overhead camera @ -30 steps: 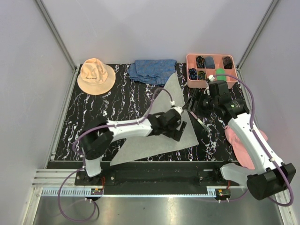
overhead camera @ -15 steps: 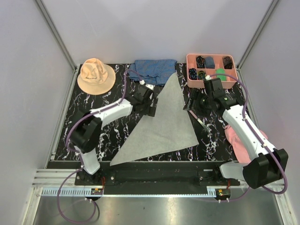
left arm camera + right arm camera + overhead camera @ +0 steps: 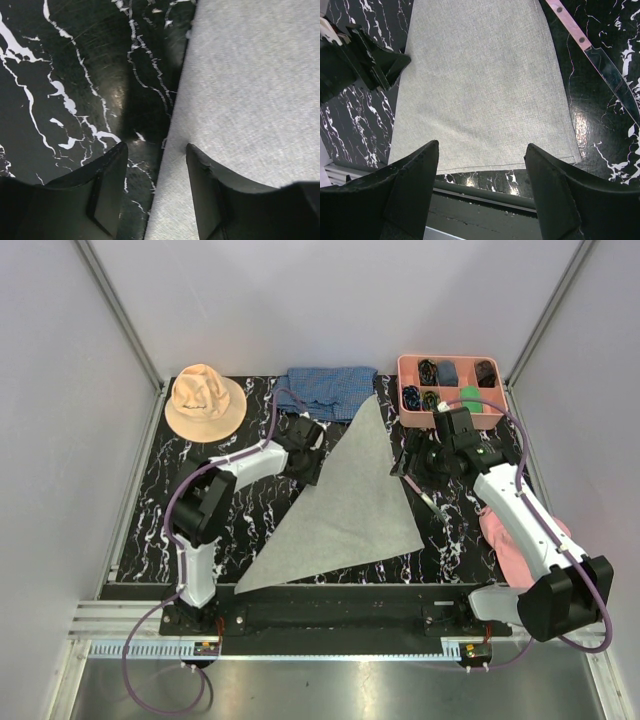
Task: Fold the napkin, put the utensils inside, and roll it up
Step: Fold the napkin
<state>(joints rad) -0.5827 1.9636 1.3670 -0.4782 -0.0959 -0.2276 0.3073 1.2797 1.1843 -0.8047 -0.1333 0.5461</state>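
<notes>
1 napkin (image 3: pixel 350 502), light grey, folded to a triangle, flat on the table (image 3: pixel 250 460). 1 knife (image 3: pixel 592 50), pink-handled, just right of it. Left gripper (image 3: pixel 156 155): jaws part-open, straddling napkin's left edge, gripping nothing. Right gripper (image 3: pixel 480 150): jaws wide, empty, over napkin's right edge.

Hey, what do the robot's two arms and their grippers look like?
The left arm and right arm have white links, black joints and black bases. A thin purple cable runs along each. The left gripper and right gripper each have two black, wedge-shaped fingers.
</notes>
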